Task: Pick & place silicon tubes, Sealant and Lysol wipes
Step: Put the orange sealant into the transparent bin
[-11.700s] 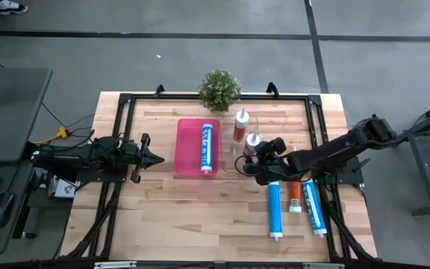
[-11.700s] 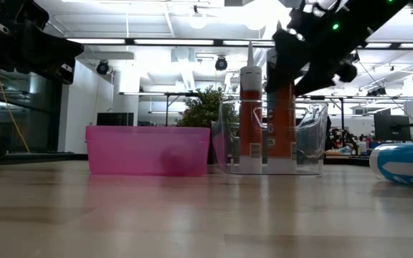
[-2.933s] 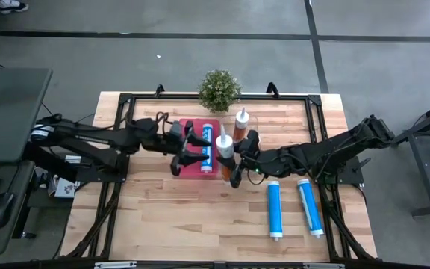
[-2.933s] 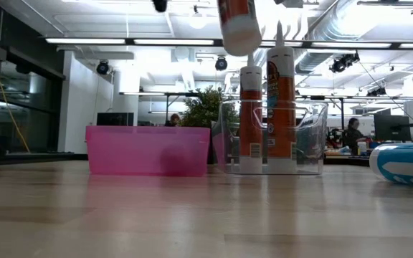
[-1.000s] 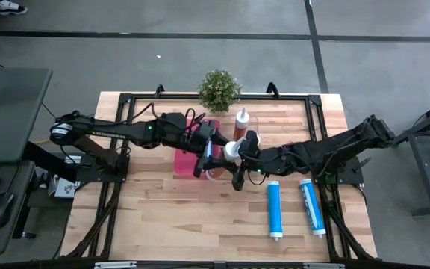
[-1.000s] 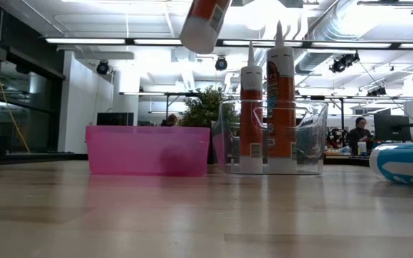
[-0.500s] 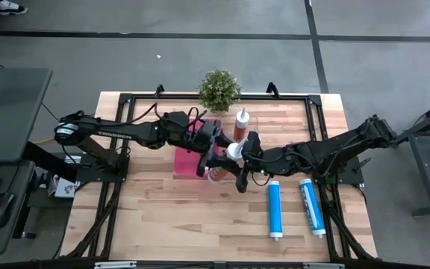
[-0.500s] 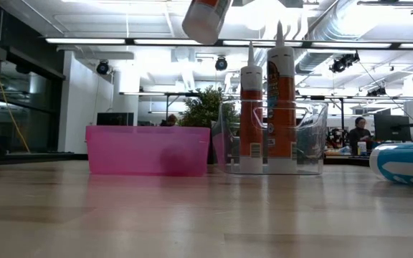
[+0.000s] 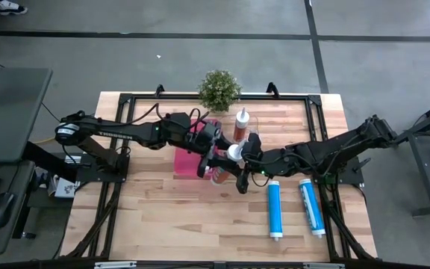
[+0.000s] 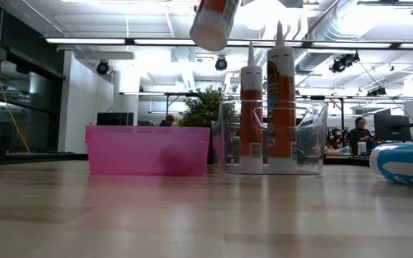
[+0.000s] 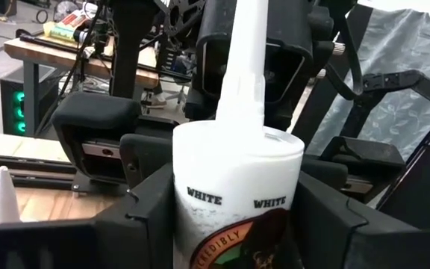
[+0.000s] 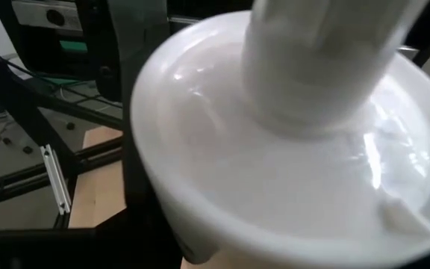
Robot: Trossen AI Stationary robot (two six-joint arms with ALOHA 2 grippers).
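Observation:
An orange sealant tube (image 9: 225,163) with a white nozzle end hangs in the air over the table's middle, between both arms. My left gripper (image 9: 212,160) reaches in from the left and is shut on it. My right gripper (image 9: 240,158) reaches in from the right and is shut on it too. In the low view only the tube's round base (image 10: 212,25) shows, high up and tilted. Two more sealant tubes (image 10: 267,107) stand upright in a clear container. Two blue silicon tubes (image 9: 274,209) lie on the table at the right. The Lysol wipes are out of view. My left gripper pinches the tube's barrel (image 11: 200,205) just below the white shoulder, one finger (image 11: 144,220) on each side. The fingers come level from the table's left. The tube is lifted clear and tilted, nozzle (image 11: 246,67) up toward the right arm. My right gripper holds the tube at its white nozzle end (image 12: 290,172), coming from the table's right and slanting a little down. One dark finger (image 12: 146,142) shows beside the white rim. The tube's top fills the wrist view and hides the rest of the hold.
A pink bin (image 9: 187,149) lies under the left arm. The clear container (image 10: 307,140) stands just beyond the grippers, and a small plant (image 9: 219,90) sits at the far edge. Bare wood lies along the near side (image 9: 185,224).
My left gripper has moved a long way up and toward the right gripper, and its fingers, shut before, are now part open on the tube. The tube's base has shifted slightly. The tube stays in the air, tilted.

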